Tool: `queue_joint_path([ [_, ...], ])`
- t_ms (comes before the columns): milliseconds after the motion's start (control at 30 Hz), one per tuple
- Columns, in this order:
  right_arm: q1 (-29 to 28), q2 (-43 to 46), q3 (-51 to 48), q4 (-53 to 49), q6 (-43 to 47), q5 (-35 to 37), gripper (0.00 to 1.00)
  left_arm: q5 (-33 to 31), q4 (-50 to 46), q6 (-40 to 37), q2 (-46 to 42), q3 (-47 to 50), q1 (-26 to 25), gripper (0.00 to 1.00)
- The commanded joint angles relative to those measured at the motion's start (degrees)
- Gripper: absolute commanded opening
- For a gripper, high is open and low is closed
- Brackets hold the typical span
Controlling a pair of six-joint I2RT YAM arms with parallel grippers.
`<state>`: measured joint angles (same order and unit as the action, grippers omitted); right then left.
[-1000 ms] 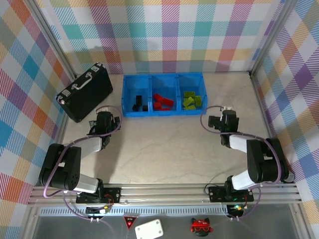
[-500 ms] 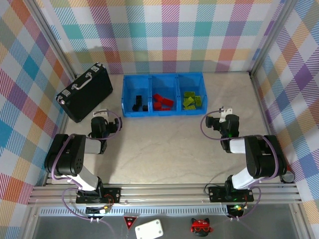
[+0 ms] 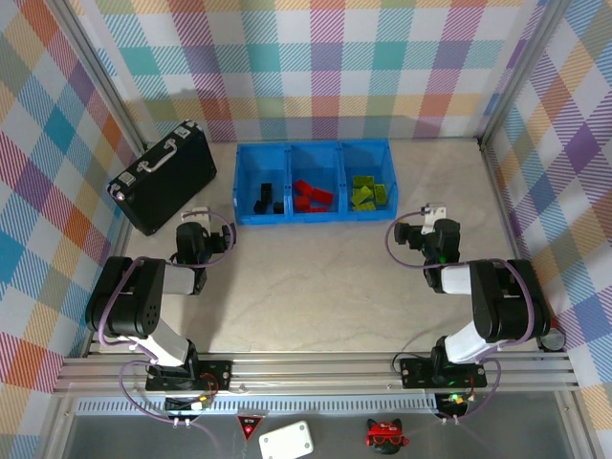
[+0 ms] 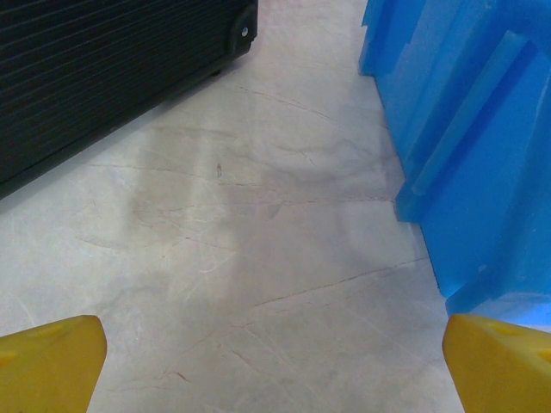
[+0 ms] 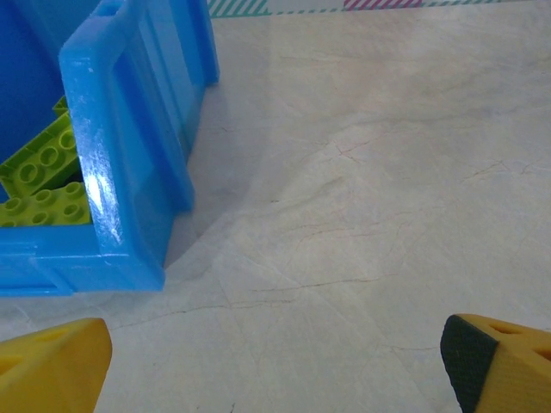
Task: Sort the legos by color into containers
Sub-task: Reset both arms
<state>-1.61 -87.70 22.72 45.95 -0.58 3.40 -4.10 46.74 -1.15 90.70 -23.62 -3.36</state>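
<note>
The containers are one long blue tray [image 3: 313, 145] with three compartments at the back of the table. Black legos [image 3: 265, 198] lie in its left compartment, red legos [image 3: 311, 195] in the middle one and lime-green legos [image 3: 368, 193] in the right one. My left gripper [image 3: 198, 229] hovers low over the table, left of the tray's near corner, open and empty. In the left wrist view the gripper [image 4: 275, 370] faces bare tabletop beside the tray wall [image 4: 465, 129]. My right gripper [image 3: 435, 225] sits to the right of the tray, open and empty. The right wrist view has the gripper [image 5: 275, 366], the tray corner [image 5: 129, 172] and green legos [image 5: 43, 172].
A black briefcase [image 3: 163, 177] with a silver handle lies at the back left, close to my left gripper; its side [image 4: 103, 77] rises on the left of the left wrist view. Plaid walls enclose the table on three sides.
Both arms shifted slightly early in the last second, then held still. Both grippers stayed open, and the legos in the tray have not moved.
</note>
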Motion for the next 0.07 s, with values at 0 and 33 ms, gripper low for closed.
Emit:
queue_joint_path([
  [0, 0.97, -0.20, 0.98, 1.16, -0.38, -2.52, 0.99, -0.32, 1.86, -0.88, -0.17, -0.38, -0.42, 1.00],
  [33, 0.90, -0.10, 0.75, 1.50, -0.39, -2.43, 0.99, -0.30, 1.86, -0.89, -0.17, -0.38, -0.44, 1.00],
])
